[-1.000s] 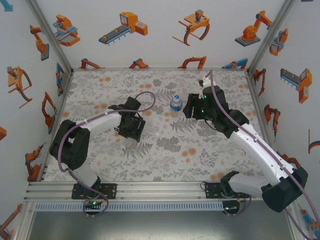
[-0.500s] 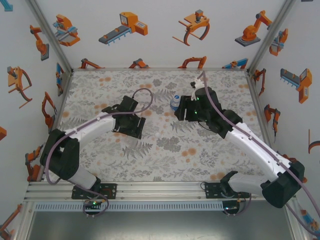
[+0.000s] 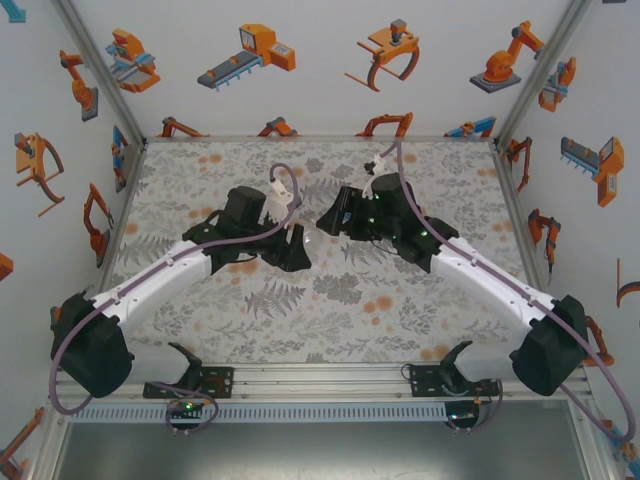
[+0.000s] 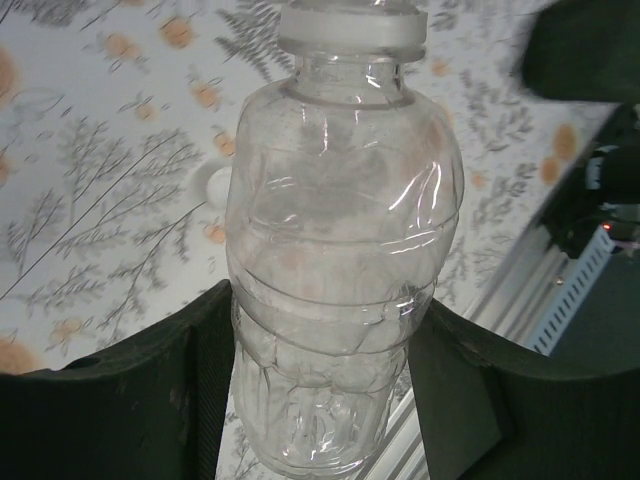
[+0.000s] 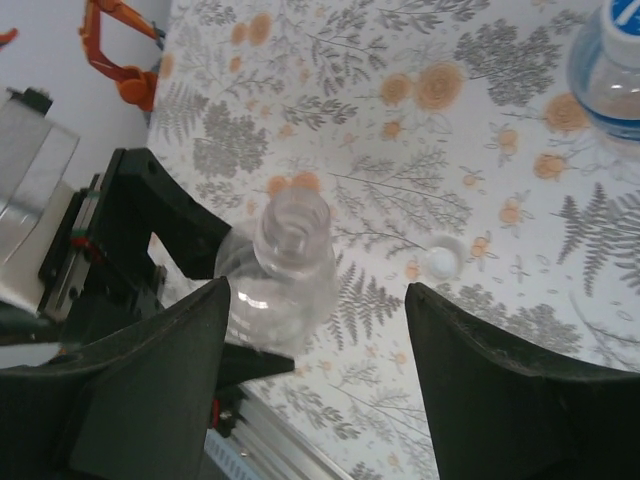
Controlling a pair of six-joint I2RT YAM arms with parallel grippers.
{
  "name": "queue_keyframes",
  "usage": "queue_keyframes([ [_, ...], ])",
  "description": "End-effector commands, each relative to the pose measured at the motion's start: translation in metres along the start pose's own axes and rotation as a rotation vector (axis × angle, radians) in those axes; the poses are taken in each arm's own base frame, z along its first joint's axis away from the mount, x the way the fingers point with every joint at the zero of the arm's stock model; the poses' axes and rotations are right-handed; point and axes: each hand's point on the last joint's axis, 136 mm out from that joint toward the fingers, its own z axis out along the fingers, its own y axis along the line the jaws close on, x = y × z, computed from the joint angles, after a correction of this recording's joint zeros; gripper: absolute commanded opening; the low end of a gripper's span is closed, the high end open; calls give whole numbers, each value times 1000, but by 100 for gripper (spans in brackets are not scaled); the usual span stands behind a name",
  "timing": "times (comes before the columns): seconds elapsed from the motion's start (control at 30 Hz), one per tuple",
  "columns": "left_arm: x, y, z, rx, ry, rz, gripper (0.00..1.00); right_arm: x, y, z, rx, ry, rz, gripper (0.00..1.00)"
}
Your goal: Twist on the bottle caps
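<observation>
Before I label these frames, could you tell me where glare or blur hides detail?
Left wrist: bright glare streaks on the clear bottle, tablecloth behind it soft. Right wrist: that bottle's capped neck is slightly blurred, the loose cap washed out. Top external: even light, faint shadows.

Capped clear bottle (image 5: 288, 262) — white cap (image 5: 441, 258) lying near it.

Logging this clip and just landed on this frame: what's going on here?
The left gripper is clamped on a clear bottle whose neck has a white cap on it in the right wrist view. The right gripper is open, holding nothing, with that bottle in front of it. A white cap lies loose on the floral table, and a blue-labelled bottle stands nearby. No cap is being screwed on yet.
</observation>
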Motion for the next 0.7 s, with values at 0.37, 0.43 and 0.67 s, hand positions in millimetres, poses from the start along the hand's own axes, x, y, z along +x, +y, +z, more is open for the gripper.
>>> queue_keyframes([
  [0.37, -44, -23, -9, 32, -128, 45, 30, 27, 17, 33, -135, 129, 210, 83],
  [0.43, -48, -22, -10, 20, -137, 44, 30, 30, 16, 35, -132, 138, 224, 82],
  [0.67, -56, -10, -9, -51, -148, 19, 33, 35, 16, 40, -134, 159, 236, 71],
])
